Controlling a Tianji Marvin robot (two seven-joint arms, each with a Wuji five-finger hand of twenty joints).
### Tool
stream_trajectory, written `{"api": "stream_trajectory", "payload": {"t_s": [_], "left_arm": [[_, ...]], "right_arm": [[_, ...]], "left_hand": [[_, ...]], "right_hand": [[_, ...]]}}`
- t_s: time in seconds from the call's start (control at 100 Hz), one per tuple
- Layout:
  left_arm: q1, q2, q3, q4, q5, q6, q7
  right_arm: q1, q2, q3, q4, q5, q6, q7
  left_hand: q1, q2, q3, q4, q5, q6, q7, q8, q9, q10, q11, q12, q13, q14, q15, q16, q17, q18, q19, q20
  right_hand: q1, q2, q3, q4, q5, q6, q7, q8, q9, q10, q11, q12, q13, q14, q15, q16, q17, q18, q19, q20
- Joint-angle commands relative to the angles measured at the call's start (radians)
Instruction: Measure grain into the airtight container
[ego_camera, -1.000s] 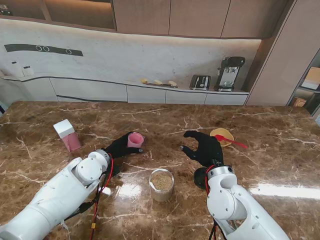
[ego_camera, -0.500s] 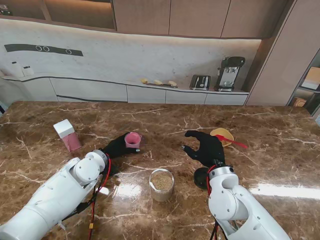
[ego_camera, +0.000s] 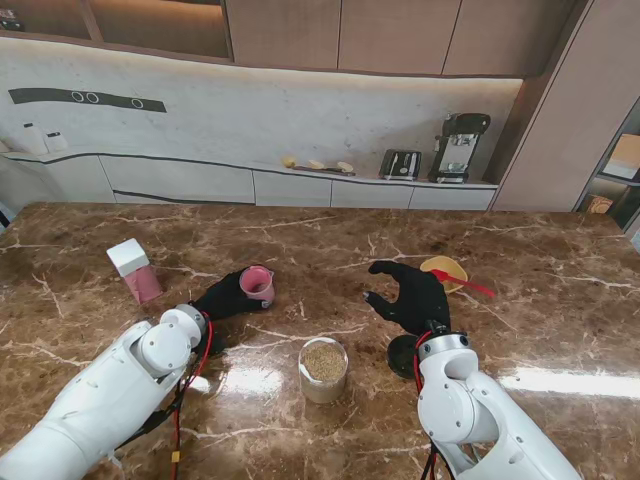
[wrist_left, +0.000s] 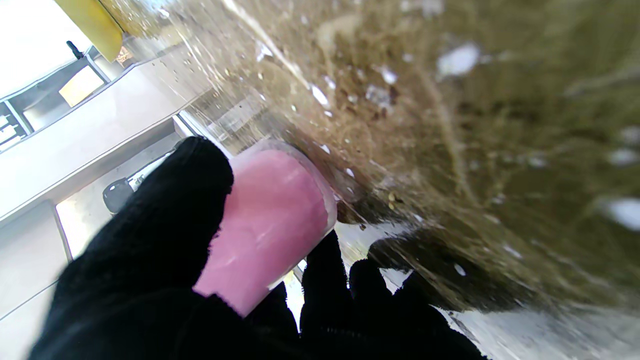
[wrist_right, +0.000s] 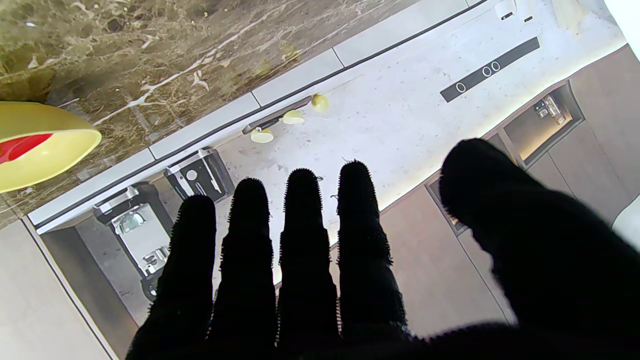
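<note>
The clear container (ego_camera: 324, 369) at lower centre of the frame already holds grain. The left robot hand (ego_camera: 226, 298) grips the pink cup (ego_camera: 257, 284) left of centre, apparently emptied. The right robot hand (ego_camera: 412, 297) hovers spread. Lid seemingly unfitted.

You're working in a home-style kitchen. Brown marble island top (ego_camera: 560, 300) up front. Behind it, a white counter (ego_camera: 300, 185) with a toaster (ego_camera: 400, 164) and a coffee machine (ego_camera: 459, 146). Wood-fronted wall cabinets (ego_camera: 400, 35) above, lit from underneath. Shelving (ego_camera: 620, 170) stands at the right edge.
</note>
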Motion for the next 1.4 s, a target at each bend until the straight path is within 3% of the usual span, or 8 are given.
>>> {"api": "stream_trajectory", "payload": {"t_s": [0.0, 0.18, 0.34, 0.52, 0.79, 1.01, 1.2, 1.39], "left_arm": [[0.014, 0.013, -0.003, 0.015, 0.008, 0.0, 0.003], [0.015, 0.014, -0.009, 0.018, 0.012, -0.012, 0.007], [0.011, 0.01, -0.01, 0.031, 0.001, -0.028, 0.01], [0.004, 0.009, -0.005, 0.045, -0.001, -0.041, 0.009], [0.007, 0.016, -0.023, 0.034, 0.023, -0.04, 0.015], [0.026, 0.03, -0.055, -0.004, 0.056, -0.02, 0.01], [0.051, 0.04, -0.1, -0.029, 0.09, -0.037, 0.025], [0.113, 0.058, -0.188, -0.123, 0.139, -0.089, 0.037]], "right_arm": [[-0.009, 0.0, 0.0, -0.002, 0.001, 0.001, 0.015], [-0.011, 0.0, 0.0, -0.004, -0.001, -0.001, 0.016], [-0.014, 0.001, 0.001, -0.008, -0.003, 0.001, 0.018], [-0.019, 0.002, 0.003, -0.014, 0.0, 0.005, 0.027], [-0.023, 0.002, 0.01, -0.018, 0.001, -0.001, 0.024], [-0.029, 0.003, 0.017, -0.02, -0.003, -0.008, 0.021], [-0.041, 0.005, 0.026, -0.028, -0.013, -0.011, 0.022], [-0.052, 0.007, 0.045, -0.038, -0.021, -0.016, 0.024]], "left_hand": [[-0.034, -0.012, 0.068, 0.036, 0.014, -0.004, -0.065, -0.04, -0.03, 0.003, 0.012, 0.012, -0.031, 0.055, 0.002, 0.011, 0.006, 0.22, 0.004, 0.032], [-0.04, -0.026, 0.063, 0.035, 0.008, -0.005, -0.158, -0.101, -0.033, 0.006, 0.011, 0.013, -0.022, 0.067, 0.004, 0.011, 0.005, 0.231, 0.004, 0.036], [-0.043, -0.041, 0.062, 0.035, 0.014, -0.041, -0.182, -0.112, -0.013, 0.018, 0.017, 0.017, 0.001, 0.091, 0.01, 0.011, 0.002, 0.248, 0.007, 0.042], [-0.045, -0.041, 0.055, 0.032, 0.024, -0.047, -0.207, -0.143, 0.003, 0.025, 0.016, 0.02, 0.01, 0.098, 0.01, 0.01, 0.0, 0.254, 0.01, 0.052], [-0.07, -0.065, 0.041, 0.038, 0.028, -0.032, -0.269, -0.364, -0.038, 0.036, 0.0, 0.009, 0.001, 0.124, 0.009, 0.011, -0.005, 0.272, 0.021, 0.081], [-0.081, -0.084, -0.017, 0.038, 0.03, 0.012, -0.268, -0.5, -0.166, 0.03, -0.063, -0.043, -0.051, 0.136, -0.013, -0.003, -0.005, 0.29, 0.005, 0.067], [-0.093, -0.115, -0.067, 0.031, 0.028, 0.043, -0.251, -0.476, -0.194, 0.021, -0.14, -0.064, -0.051, 0.13, -0.034, -0.041, -0.005, 0.289, 0.02, 0.083], [-0.1, -0.13, -0.118, 0.032, 0.041, 0.101, -0.186, -0.378, -0.182, 0.03, -0.116, -0.051, -0.032, 0.12, -0.014, -0.031, -0.014, 0.247, 0.092, 0.205]], "right_hand": [[-0.035, 0.004, 0.004, 0.04, -0.021, -0.02, -0.019, 0.0, -0.003, -0.006, -0.004, -0.009, -0.03, -0.017, -0.021, -0.015, -0.016, -0.023, -0.02, -0.018], [-0.035, 0.005, 0.004, 0.04, -0.021, -0.021, -0.02, 0.0, -0.001, -0.005, -0.003, -0.008, -0.028, -0.018, -0.02, -0.015, -0.015, -0.022, -0.021, -0.017], [-0.034, 0.006, 0.005, 0.04, -0.018, -0.021, -0.019, 0.0, 0.003, -0.004, -0.001, -0.006, -0.028, -0.018, -0.019, -0.014, -0.015, -0.022, -0.021, -0.016], [-0.034, 0.007, 0.006, 0.04, -0.018, -0.021, -0.02, 0.0, 0.005, -0.004, -0.002, -0.006, -0.028, -0.017, -0.02, -0.014, -0.015, -0.023, -0.022, -0.015], [-0.036, 0.006, 0.003, 0.04, -0.02, -0.02, -0.021, 0.0, 0.004, -0.005, -0.004, -0.005, -0.029, -0.018, -0.021, -0.014, -0.016, -0.025, -0.024, -0.014], [-0.042, 0.005, -0.007, 0.038, -0.022, -0.018, -0.022, 0.0, -0.014, -0.006, -0.019, -0.013, -0.032, -0.022, -0.027, -0.018, -0.019, -0.032, -0.033, -0.019], [-0.046, 0.007, -0.022, 0.038, -0.028, -0.014, -0.027, -0.002, -0.025, -0.004, -0.03, -0.024, -0.029, -0.024, -0.033, -0.024, -0.017, -0.036, -0.041, -0.026], [-0.047, 0.007, -0.032, 0.04, -0.03, -0.011, -0.03, -0.003, -0.037, -0.003, -0.038, -0.036, -0.026, -0.031, -0.041, -0.032, -0.015, -0.042, -0.047, -0.033]]}}
